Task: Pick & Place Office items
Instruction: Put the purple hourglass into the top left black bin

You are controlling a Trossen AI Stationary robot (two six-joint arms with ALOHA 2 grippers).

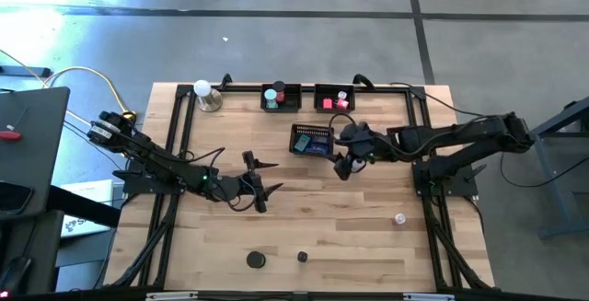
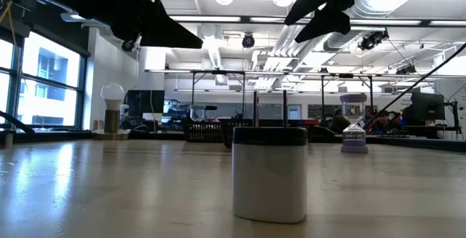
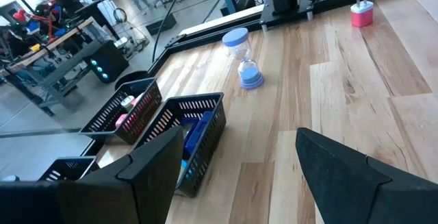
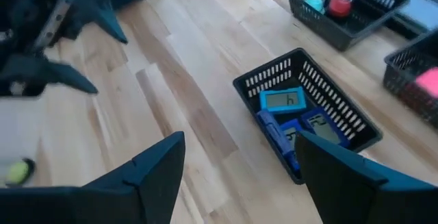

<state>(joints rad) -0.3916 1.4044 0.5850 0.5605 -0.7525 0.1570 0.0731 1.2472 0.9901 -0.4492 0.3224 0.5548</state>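
Above the middle mesh tray [image 1: 311, 141], the right gripper [image 1: 348, 160] hangs with its fingers spread and nothing between them; the right wrist view shows both fingers apart over bare bench beside that tray. The left gripper [image 1: 258, 181] waits over the centre-left of the bench [image 1: 350, 218], fingers likewise apart and empty.

Judged from this layout, a drop into the tray is complete and the next pick is due. Procedure for that step:
1. Raise the right gripper clear of the tray wall before any sideways travel, so a finger does not catch the mesh.
2. Select one loose item. Three lie near the front edge: a black disc [image 1: 256, 260], a smaller dark piece [image 1: 302, 257], and a pink plug-like piece [image 1: 399, 218] with a white top at the right.
3. Centre the fingers on the item, descend vertically, then close. Round items may roll if touched on one side only.

Container contents:
- Middle mesh tray: blue rectangular blocks [image 4: 291, 125], three with small displays facing up.
- Rear left tray [image 1: 280, 98]: a teal piece [image 1: 271, 98] and a red piece [image 1: 280, 89].
- Rear right tray [image 1: 335, 98]: pink-red cubes [image 1: 333, 102].

A white ball on a metal base [image 1: 204, 93] stands at the rear left corner, apart from the trays.
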